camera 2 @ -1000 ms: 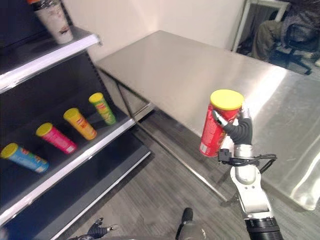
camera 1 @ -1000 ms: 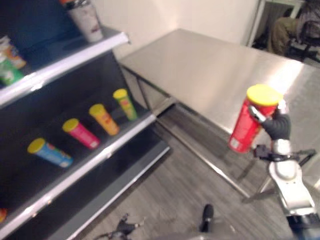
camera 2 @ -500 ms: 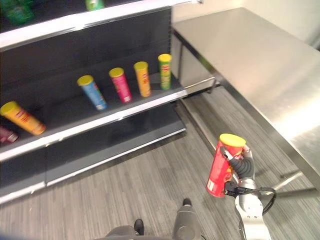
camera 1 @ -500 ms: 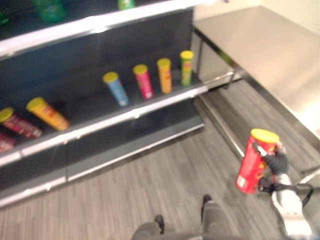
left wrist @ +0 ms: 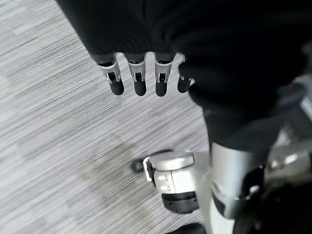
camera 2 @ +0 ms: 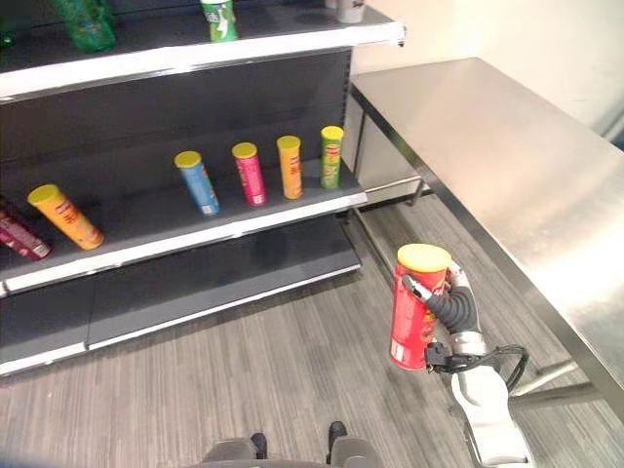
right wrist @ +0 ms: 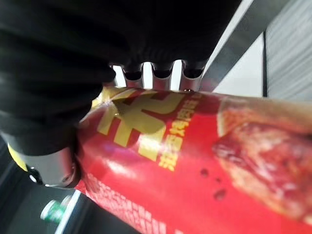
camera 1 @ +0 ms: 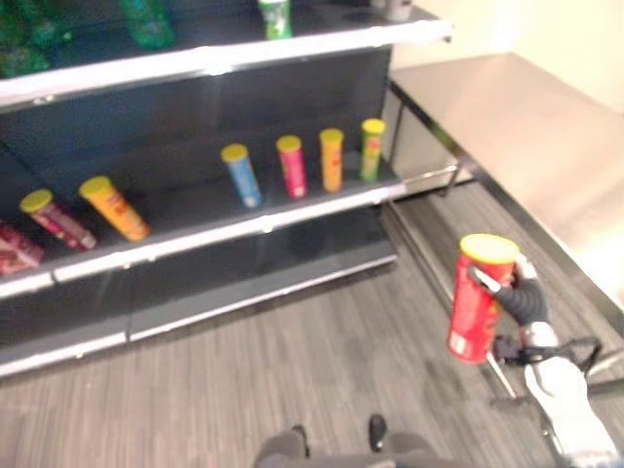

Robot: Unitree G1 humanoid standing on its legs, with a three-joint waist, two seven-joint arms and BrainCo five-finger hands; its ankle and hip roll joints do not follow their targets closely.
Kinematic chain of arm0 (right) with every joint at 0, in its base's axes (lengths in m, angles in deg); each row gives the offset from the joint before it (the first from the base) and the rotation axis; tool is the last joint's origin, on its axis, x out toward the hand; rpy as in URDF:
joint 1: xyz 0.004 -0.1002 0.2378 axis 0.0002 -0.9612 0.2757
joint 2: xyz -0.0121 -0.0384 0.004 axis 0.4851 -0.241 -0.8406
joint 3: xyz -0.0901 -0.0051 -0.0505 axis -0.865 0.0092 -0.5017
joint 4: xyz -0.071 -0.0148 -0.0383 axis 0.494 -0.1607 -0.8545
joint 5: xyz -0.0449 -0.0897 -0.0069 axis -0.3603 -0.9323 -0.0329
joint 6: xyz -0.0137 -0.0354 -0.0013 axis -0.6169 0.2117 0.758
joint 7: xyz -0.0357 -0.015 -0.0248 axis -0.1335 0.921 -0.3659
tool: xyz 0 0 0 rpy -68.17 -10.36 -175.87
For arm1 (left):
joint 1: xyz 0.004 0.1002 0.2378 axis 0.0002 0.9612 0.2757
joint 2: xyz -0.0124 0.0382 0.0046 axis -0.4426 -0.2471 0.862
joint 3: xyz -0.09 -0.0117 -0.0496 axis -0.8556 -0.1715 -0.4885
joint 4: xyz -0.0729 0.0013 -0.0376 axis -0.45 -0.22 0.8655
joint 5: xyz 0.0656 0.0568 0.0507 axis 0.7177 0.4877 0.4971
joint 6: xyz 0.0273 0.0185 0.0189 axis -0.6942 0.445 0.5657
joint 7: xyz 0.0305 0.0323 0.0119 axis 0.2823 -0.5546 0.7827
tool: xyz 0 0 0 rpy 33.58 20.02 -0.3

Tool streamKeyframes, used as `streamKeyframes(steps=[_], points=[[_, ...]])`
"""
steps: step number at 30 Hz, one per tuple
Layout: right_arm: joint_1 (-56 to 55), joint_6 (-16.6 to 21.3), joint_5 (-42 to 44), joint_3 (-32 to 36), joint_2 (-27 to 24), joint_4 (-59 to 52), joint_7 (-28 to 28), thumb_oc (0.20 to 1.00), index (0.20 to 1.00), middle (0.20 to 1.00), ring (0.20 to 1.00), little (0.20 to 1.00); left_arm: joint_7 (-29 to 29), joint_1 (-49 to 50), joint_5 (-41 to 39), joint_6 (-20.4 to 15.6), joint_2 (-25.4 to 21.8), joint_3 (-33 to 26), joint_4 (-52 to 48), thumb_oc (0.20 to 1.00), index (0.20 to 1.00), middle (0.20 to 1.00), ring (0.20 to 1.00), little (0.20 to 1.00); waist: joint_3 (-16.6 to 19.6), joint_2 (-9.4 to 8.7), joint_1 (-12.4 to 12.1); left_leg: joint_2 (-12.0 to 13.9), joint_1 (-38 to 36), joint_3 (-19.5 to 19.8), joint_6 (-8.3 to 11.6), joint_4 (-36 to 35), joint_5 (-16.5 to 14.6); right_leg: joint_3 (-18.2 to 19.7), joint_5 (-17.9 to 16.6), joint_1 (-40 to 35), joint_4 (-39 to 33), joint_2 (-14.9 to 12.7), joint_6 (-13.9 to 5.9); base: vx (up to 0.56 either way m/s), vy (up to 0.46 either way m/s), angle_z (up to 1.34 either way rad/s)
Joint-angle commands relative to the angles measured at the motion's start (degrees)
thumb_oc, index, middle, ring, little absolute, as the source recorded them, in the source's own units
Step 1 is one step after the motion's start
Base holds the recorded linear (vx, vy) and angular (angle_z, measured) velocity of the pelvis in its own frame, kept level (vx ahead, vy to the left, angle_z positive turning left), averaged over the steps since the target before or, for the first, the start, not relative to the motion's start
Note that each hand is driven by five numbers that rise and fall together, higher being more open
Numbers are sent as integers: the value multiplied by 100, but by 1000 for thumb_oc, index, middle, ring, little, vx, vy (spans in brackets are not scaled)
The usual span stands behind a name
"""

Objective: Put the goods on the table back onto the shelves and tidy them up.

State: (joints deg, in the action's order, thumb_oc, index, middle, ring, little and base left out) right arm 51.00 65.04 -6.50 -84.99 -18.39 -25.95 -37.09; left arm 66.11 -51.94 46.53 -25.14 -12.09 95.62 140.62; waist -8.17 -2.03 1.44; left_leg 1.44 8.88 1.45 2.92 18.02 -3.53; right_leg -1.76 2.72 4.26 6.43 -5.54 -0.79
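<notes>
In the eye views the right hand (camera 2: 454,310) is curled round an upright red can (camera 2: 415,307) with a yellow lid, held over the grey floor (camera 2: 244,370) between the dark shelf (camera 2: 195,229), where several cans (camera 2: 251,174) stand in a row, and the steel table (camera 2: 507,146). In the left wrist view the left hand (left wrist: 141,78) hangs over the floor, fingers straight and holding nothing. In the right wrist view the fingers (right wrist: 161,70) wrap the red can close up.

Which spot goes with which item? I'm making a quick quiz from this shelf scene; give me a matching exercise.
Things:
1. red can
2. green can
3. blue can
4. left hand

Places:
A. middle shelf, end nearest the table
B. hanging over the floor, holding nothing
C. held in the right hand
D. middle shelf, left of the pink can

Pairs: 1-C, 2-A, 3-D, 4-B
</notes>
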Motion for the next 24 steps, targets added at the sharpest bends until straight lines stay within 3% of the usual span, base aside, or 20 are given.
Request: streamKeyframes(steps=[1, 2, 4, 5, 6, 7, 8, 10, 12, 14, 15, 17, 18, 19, 20, 21, 22, 23, 24], points=[[533, 399, 268, 46, -181, -474, 60, 200, 200, 200, 200, 200, 109, -53, -129, -47, 217, -84, 14, 1000, 1000, 1000, 1000, 1000, -54, -93, -180, 574, -267, -208, -141, -608, -258, 171, 79, -259, -280, -170, -437, 30, 172, 8], [536, 400, 271, 43, -184, -470, 59, 200, 200, 200, 200, 200, 109, -52, -130, -46, 219, -85, 14, 1000, 1000, 1000, 1000, 1000, -54, -95, -175, 576, -297, -208, -133, -664, -228, 168, 86, -260, -272, -168, -430, 18, 186, 5], [664, 378, 366, -45, -262, -424, 58, 200, 200, 200, 200, 200, 131, -91, -273, -10, 186, -157, 91, 1000, 1000, 1000, 1000, 1000, -51, 11, -212, 1109, -105, 84, 106, -1479, 484, 246, 234, -251, -181, -273, -498, 28, 407, 29], [724, 329, 395, -141, -277, -370, 92, 200, 200, 200, 200, 200, 209, -123, -252, -5, 118, -142, 83, 1000, 1000, 1000, 1000, 1000, -72, 71, -254, 1413, 49, 278, 217, -2015, 694, 406, 391, -289, -85, -406, -572, 62, 617, 30], [735, 313, 422, -189, -268, -355, 104, 200, 200, 200, 200, 200, 259, -129, -214, -16, 107, -107, 84, 1000, 1000, 1000, 1000, 1000, -56, 117, -266, 1536, 124, 417, 272, -2203, 824, 501, 445, -285, -49, -454, -606, 57, 469, 21], [735, 314, 422, -191, -270, -354, 104, 200, 200, 200, 200, 200, 261, -127, -213, -17, 109, -107, 84, 1000, 1000, 1000, 1000, 1000, -53, 122, -262, 1543, 120, 421, 278, -2217, 830, 497, 457, -279, -34, -446, -602, 62, 570, 8], [688, 292, 490, -264, -216, -356, 110, 200, 200, 200, 200, 200, 324, -106, -144, -36, 110, -45, 54, 1000, 1000, 1000, 1000, 1000, -31, 229, -279, 1688, 209, 707, 409, -2197, 1013, 638, 490, -293, 16, -594, -679, 49, 612, -6], [652, 259, 502, -319, -186, -377, 70, 200, 200, 200, 200, 200, 356, -89, -119, -47, 134, -53, 49, 1000, 1000, 1000, 1000, 1000, 13, 289, -268, 1693, 139, 897, 460, -2019, 906, 767, 452, -252, 60, -673, -704, 32, 533, -38], [438, 172, 311, -280, -19, -421, 100, 200, 200, 200, 200, 200, 365, -180, 0, -31, 106, -2, 109, 1000, 1000, 1000, 1000, 1000, 98, 334, -154, 1492, 114, 912, 627, -1654, 643, 742, 207, -375, -25, -1100, -884, 40, 596, -40], [306, 79, 103, -303, 227, -407, 161, 200, 200, 200, 200, 200, 348, -311, 321, -40, 87, 242, 118, 1000, 1000, 1000, 1000, 1000, 104, 271, -49, 1091, 154, 748, 539, -1168, 307, 815, -222, -409, 12, -1547, -951, 8, 772, 40], [320, 48, 155, -462, 450, -370, 135, 200, 200, 200, 200, 200, 340, -366, 549, -41, -2, 434, 74, 1000, 1000, 1000, 1000, 1000, 79, 199, 10, 755, 36, 564, 294, -1100, 87, 816, -1072, -200, 289, -1848, -774, -27, 786, 32], [326, 34, 191, -648, 575, -408, 131, 200, 200, 200, 200, 200, 201, -224, 345, -5, -6, 380, 69, 1000, 1000, 1000, 1000, 1000, 1, 239, -31, 508, -219, 344, 127, -1169, -3, 312, -1861, -64, 531, -2258, -691, -41, 583, -11], [326, 35, 190, -653, 576, -407, 133, 200, 200, 200, 200, 200, 198, -220, 342, -3, -9, 377, 65, 1000, 1000, 1000, 1000, 1000, -9, 227, -26, 491, -236, 340, 117, -1175, -1, 309, -1880, -92, 504, -2275, -702, -23, 583, -33], [376, 16, 160, -767, 617, -352, 90, 200, 200, 200, 200, 200, 111, -92, 151, 87, 19, 173, 203, 1000, 1000, 1000, 1000, 1000, -58, 280, -27, 363, -520, 208, 12, -1299, -47, -197, -1611, -96, 726, -2230, -615, 10, 523, -27], [351, 14, 190, -784, 615, -354, 42, 200, 200, 200, 200, 200, 76, -69, 135, 121, 35, 121, 288, 1000, 1000, 1000, 1000, 1000, -67, 299, -25, 311, -614, 201, -58, -1337, -76, -167, -1313, -43, 869, -1973, -555, 6, 519, -31], [353, 13, 191, -784, 615, -354, 42, 200, 200, 200, 200, 200, 77, -71, 135, 121, 35, 120, 290, 1000, 1000, 1000, 1000, 1000, -58, 297, -24, 306, -601, 200, -60, -1344, -61, -165, -1323, -29, 863, -1977, -554, 14, 410, -6], [325, 33, 195, -745, 504, -322, 6, 200, 200, 200, 200, 200, -21, -11, 143, 131, 101, 61, 445, 1000, 1000, 1000, 1000, 1000, -93, 300, -9, 195, -643, 145, -190, -1356, -100, -266, -329, 69, 956, -1141, -396, 7, 354, -16], [338, 49, 192, -734, 464, -300, 1, 200, 200, 200, 200, 200, -59, -5, 137, 137, 117, 50, 495, 1000, 1000, 1000, 1000, 1000, -110, 261, -18, 115, -666, 103, -233, -1336, -112, -337, -144, 103, 892, -824, -399, 6, 354, -26], [341, 50, 192, -733, 464, -299, 1, 200, 200, 200, 200, 200, -59, -8, 137, 137, 117, 50, 496, 1000, 1000, 1000, 1000, 1000, -97, 264, -16, 116, -646, 106, -234, -1340, -99, -341, -163, 115, 874, -821, -397, 0, 78, -25]])
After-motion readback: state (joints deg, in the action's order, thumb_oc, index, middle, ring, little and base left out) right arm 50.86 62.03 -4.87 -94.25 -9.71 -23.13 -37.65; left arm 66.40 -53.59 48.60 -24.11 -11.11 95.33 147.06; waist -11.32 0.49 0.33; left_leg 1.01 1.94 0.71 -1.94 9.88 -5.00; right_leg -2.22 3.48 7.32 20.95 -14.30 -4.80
